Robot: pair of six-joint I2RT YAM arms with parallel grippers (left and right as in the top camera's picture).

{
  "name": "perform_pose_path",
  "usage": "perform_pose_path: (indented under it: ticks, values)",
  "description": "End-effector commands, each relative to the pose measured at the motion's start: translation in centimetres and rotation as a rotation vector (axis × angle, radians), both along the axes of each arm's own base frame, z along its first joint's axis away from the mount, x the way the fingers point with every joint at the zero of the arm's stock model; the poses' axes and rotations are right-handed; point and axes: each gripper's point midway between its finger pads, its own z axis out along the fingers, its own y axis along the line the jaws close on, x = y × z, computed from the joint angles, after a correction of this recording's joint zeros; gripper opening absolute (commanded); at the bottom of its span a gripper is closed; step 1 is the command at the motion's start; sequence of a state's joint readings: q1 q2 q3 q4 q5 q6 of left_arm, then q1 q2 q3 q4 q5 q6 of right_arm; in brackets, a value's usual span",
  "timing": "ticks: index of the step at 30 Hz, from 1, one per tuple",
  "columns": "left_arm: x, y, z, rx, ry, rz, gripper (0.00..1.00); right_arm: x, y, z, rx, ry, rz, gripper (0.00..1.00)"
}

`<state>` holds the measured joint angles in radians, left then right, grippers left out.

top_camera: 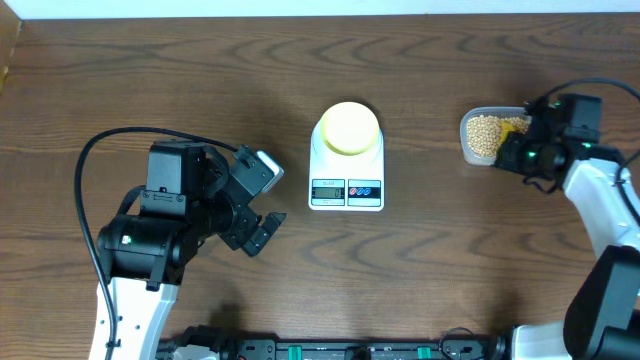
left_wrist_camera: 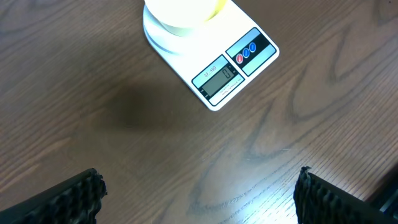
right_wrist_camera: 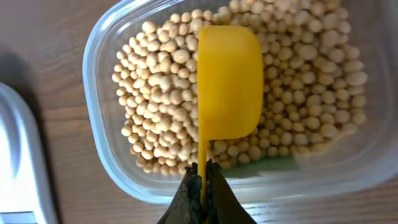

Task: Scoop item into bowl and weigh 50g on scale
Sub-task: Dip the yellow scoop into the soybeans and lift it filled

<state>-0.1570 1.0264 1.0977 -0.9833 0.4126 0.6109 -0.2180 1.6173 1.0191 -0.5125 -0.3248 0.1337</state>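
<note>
The pale yellow bowl (top_camera: 348, 128) sits on the white scale (top_camera: 346, 175) at the table's middle; both also show at the top of the left wrist view, bowl (left_wrist_camera: 182, 14) on scale (left_wrist_camera: 239, 65). My left gripper (top_camera: 262, 205) hovers open over bare wood left of the scale, nothing between its fingers (left_wrist_camera: 68, 198). Tan beans (right_wrist_camera: 155, 106) fill a clear tub (right_wrist_camera: 106, 162) at the right. My right gripper (right_wrist_camera: 203, 180) is shut on the handle of a yellow measuring spoon (right_wrist_camera: 229, 81), whose cup lies tipped on its side among the beans.
The clear tub (top_camera: 468, 148) stands right of the scale, with the right arm (top_camera: 600, 200) reaching it from the right. The left arm's base and cable (top_camera: 100, 160) occupy the left of the table. The table's far edge (top_camera: 320, 14) runs along the top.
</note>
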Motion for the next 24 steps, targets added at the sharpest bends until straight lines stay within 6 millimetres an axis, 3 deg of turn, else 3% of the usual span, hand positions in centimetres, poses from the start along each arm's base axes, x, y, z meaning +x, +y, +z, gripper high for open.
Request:
perform_pose_path:
  ticks: [1,16,24]
  values:
    - [0.3,0.1,0.7,0.007,-0.027,-0.007,0.99,-0.2,0.3,0.5,0.139,0.001,-0.018,0.01]
    - [0.3,0.1,0.7,0.007,-0.026,-0.007,0.99,-1.2,-2.0,2.5,0.371,-0.050,-0.078,0.01]
    - [0.3,0.1,0.7,0.007,-0.027,-0.007,0.99,-1.3,-2.2,4.3,0.503,-0.110,-0.067,0.01]
